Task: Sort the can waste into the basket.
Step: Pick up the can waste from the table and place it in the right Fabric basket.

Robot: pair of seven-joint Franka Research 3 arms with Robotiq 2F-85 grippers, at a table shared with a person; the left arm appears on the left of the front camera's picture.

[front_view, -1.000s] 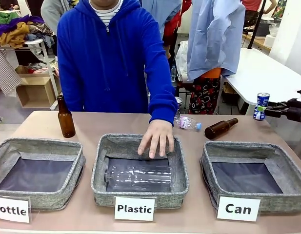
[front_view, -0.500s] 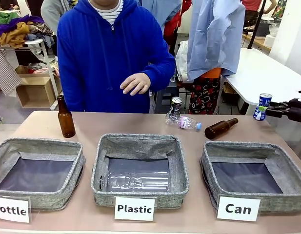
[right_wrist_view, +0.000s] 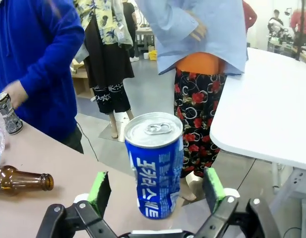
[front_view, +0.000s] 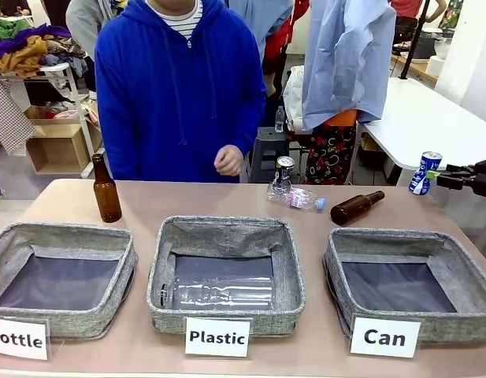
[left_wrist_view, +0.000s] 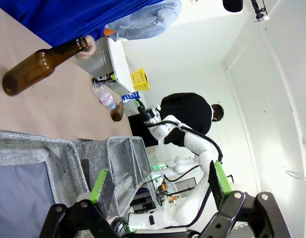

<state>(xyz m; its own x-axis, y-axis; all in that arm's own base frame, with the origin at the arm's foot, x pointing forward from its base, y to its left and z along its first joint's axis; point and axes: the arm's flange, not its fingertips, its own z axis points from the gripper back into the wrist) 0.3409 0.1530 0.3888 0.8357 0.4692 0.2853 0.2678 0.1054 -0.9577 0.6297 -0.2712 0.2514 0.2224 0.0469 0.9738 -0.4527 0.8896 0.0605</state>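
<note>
The blue and white can (front_view: 423, 173) stands at the table's far right edge, slightly tilted. My right gripper (front_view: 451, 178) reaches in from the right beside it. In the right wrist view the can (right_wrist_view: 155, 166) stands between the open fingers (right_wrist_view: 99, 191), with a gap on each side. A crushed can (front_view: 284, 168) stands at the back middle behind a clear plastic bottle (front_view: 299, 198). The grey "Can" basket (front_view: 335, 264) sits at the front right with nothing in it. My left gripper (left_wrist_view: 160, 183) is open and holds nothing.
One brown bottle (front_view: 356, 207) lies behind the Can basket, another (front_view: 106, 190) stands at the back left. The "Plastic" basket (front_view: 291, 272) holds a clear bottle; the "Bottle" basket (front_view: 124, 268) is at the left. The person's hand (front_view: 229, 160) hangs near their body.
The person's hand left the Plastic basket's rim and drew back to their body, uncovering the crushed can. The blue can has tilted a little; my right gripper hardly moved.
</note>
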